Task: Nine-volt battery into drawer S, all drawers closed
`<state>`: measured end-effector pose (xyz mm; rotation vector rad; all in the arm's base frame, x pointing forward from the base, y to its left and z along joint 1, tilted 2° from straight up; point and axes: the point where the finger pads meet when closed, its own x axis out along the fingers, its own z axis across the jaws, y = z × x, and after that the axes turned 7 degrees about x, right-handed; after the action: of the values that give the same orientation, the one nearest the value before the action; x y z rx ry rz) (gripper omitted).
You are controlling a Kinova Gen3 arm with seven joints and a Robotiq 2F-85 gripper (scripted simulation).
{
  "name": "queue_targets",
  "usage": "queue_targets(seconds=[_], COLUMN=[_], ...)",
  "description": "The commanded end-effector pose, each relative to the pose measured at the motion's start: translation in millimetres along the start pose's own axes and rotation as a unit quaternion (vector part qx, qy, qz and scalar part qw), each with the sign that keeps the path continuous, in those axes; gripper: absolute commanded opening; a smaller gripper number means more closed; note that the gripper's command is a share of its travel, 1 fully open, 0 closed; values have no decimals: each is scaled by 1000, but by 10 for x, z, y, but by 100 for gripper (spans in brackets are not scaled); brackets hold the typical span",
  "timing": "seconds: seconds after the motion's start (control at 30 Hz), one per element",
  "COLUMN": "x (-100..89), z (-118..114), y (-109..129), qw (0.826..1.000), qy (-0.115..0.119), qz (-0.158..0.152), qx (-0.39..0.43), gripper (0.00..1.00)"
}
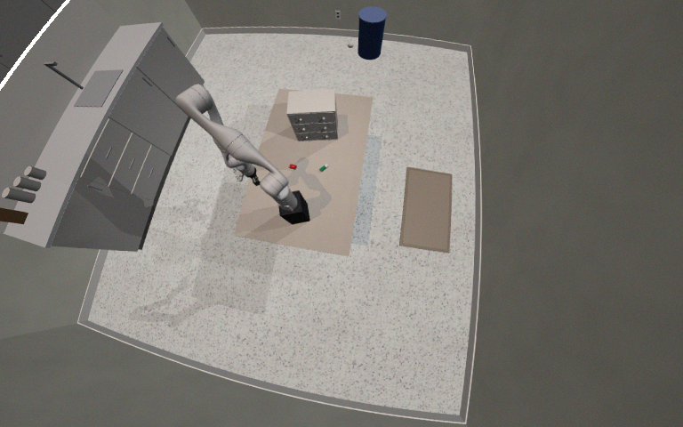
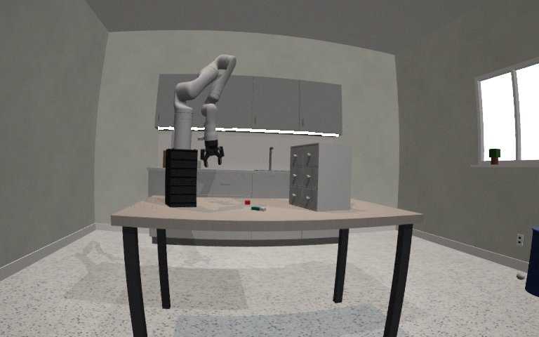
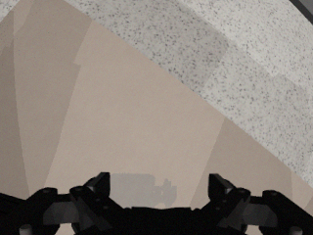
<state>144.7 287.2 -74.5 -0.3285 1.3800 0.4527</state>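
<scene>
The small grey chest [image 1: 312, 111] stands at the far end of the table, and it also shows in the exterior view [image 2: 318, 176]. It has six drawers with knobs, all looking pushed in; the drawer marks are too small to read. A small green and white block [image 1: 324, 167] [image 2: 258, 208] and a small red block [image 1: 293, 165] [image 2: 247, 202] lie mid-table. I cannot tell which is the battery. My gripper [image 1: 250, 177] [image 2: 212, 158] is open and empty. It hangs high over the table's side edge, well away from both blocks. The wrist view shows the open fingers over bare table and floor.
The arm's black pedestal [image 1: 294, 207] [image 2: 181, 177] stands on the table near the blocks. The table edge runs just under the gripper. A blue bin [image 1: 371, 32] and a brown mat [image 1: 426, 208] are on the floor, off the table.
</scene>
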Motion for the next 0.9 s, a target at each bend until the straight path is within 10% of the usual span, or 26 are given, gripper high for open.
queue_targets(seconds=[0.0,0.87], x=[-3,-17], z=[4,118], y=[3,-70], qw=[1000,1000], qy=[-1,1], qz=[0,1], qx=[0,10], gripper=[100,100])
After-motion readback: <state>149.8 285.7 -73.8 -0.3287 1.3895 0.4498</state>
